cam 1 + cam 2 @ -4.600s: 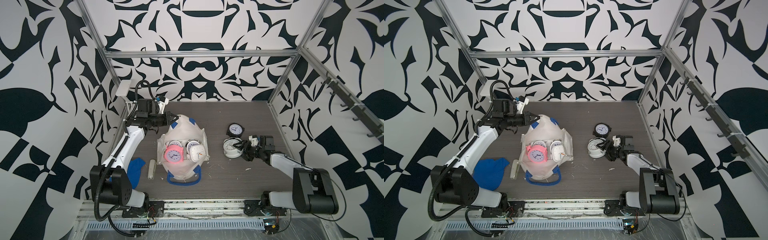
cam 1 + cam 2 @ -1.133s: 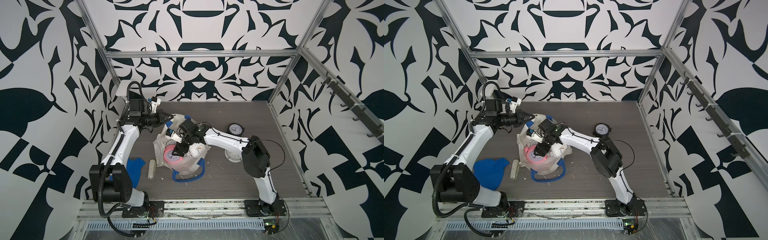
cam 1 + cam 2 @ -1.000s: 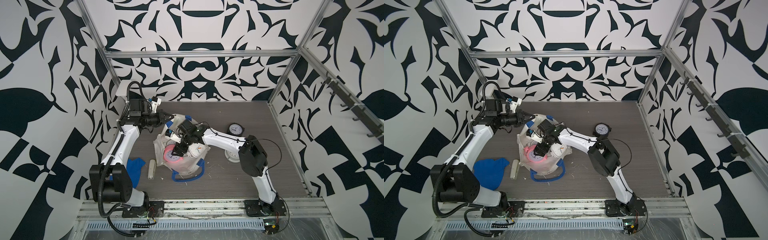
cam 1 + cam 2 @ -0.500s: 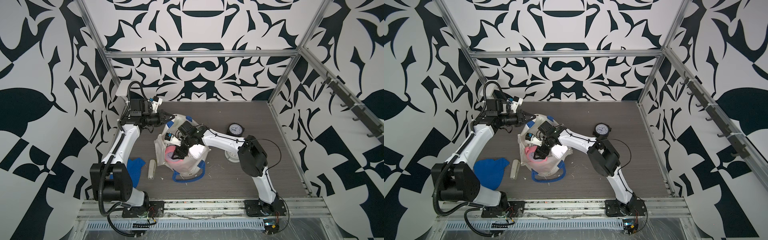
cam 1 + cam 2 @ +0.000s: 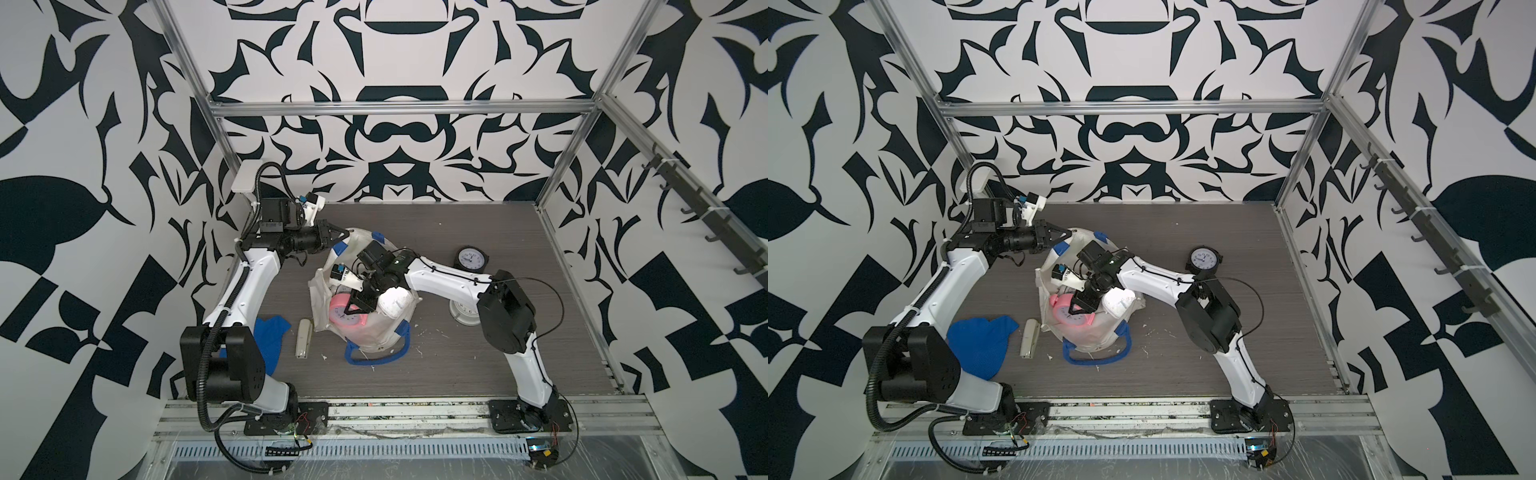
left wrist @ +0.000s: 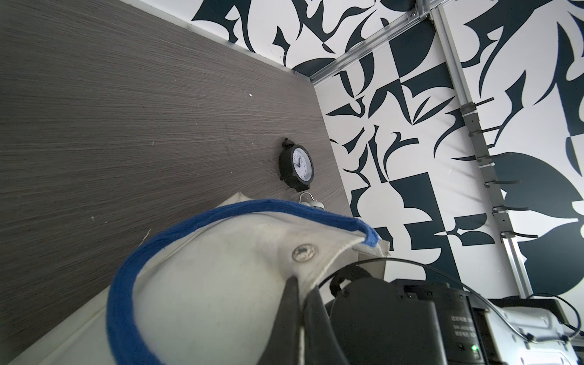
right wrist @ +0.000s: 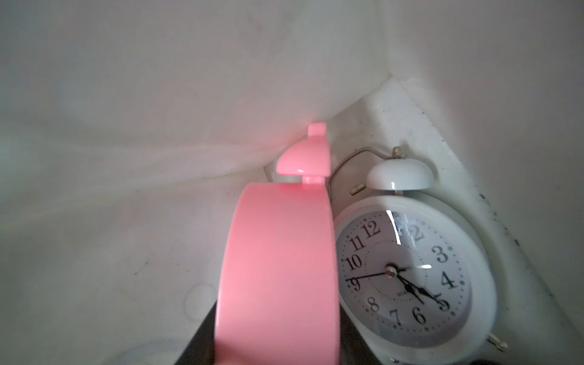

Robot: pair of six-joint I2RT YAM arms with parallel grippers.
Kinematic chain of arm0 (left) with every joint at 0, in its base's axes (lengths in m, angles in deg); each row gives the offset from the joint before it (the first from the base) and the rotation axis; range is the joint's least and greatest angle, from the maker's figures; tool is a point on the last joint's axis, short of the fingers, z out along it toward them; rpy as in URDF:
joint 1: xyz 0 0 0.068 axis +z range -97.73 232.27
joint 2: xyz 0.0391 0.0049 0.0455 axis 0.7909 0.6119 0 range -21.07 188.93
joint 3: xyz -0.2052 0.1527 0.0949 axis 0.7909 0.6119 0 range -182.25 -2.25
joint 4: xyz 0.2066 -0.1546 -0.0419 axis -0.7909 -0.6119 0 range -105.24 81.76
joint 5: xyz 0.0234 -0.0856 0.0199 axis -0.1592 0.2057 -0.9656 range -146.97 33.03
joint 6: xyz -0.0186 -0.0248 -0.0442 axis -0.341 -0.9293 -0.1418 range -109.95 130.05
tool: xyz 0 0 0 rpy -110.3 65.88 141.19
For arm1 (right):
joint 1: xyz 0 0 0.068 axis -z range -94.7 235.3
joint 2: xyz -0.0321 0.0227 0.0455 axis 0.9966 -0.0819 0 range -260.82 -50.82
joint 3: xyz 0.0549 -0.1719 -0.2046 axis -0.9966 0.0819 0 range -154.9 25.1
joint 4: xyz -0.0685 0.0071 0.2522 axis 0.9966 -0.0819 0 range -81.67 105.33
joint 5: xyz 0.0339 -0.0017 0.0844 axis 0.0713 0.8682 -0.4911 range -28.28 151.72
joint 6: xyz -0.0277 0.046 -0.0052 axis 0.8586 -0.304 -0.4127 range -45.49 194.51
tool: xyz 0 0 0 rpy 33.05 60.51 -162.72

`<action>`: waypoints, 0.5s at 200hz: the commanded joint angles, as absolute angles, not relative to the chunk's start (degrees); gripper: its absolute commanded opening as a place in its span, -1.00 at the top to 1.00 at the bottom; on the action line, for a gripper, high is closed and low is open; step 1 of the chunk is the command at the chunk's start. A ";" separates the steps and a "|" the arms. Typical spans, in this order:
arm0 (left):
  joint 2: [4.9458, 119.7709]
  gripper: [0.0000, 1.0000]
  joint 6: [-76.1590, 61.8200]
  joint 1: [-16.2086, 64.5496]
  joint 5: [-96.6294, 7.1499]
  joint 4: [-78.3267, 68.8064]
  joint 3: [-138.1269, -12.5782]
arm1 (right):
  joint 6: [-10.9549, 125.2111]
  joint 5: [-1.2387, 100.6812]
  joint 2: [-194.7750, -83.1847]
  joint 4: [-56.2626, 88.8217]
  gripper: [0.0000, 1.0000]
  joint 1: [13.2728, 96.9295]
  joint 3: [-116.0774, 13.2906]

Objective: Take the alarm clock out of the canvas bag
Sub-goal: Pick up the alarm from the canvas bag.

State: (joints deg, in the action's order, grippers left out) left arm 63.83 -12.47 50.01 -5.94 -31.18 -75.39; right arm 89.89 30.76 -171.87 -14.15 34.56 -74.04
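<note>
Inside the canvas bag, near the middle of the table, the right gripper has reached down to the pink alarm clock. The right wrist view shows the clock edge-on, with a dark jaw flush against each side of its body and no gap showing, so the gripper is clamped on the clock. How firm the hold is cannot be told.

A white alarm clock lies just beside the pink one, face up against the bag's inner wall. The left gripper is pressed together on the bag's far rim, pinching the cloth close to the metal snap and holding the mouth up and open.

The step in hand looks like the grasp itself, with the lift not yet made. The next move calls for a straight pull up through the mouth, clear of the white clock and the slack cloth, while the left gripper holds the rim. The clock then goes on bare table, apart from the black clock and the other white one already lying outside.
</note>
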 commanded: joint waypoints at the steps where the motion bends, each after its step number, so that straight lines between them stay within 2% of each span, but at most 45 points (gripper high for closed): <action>1: 62.74 1.00 -11.32 50.19 -5.88 -29.07 -76.60 | 88.03 27.67 -163.31 -16.16 0.18 35.75 -75.06; 45: 62.21 1.00 -11.13 50.25 -7.92 -29.12 -76.60 | 85.95 24.18 -153.17 -19.70 0.20 38.66 -74.77; 100: 62.75 1.00 -11.39 50.20 -7.93 -28.81 -76.80 | 77.25 19.87 -139.94 -16.91 0.21 48.03 -71.81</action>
State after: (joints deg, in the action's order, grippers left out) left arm 63.81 -11.99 50.01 -8.59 -31.18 -75.39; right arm 83.14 23.81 -145.51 -19.41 44.11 -72.90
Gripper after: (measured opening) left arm 0.057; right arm 0.431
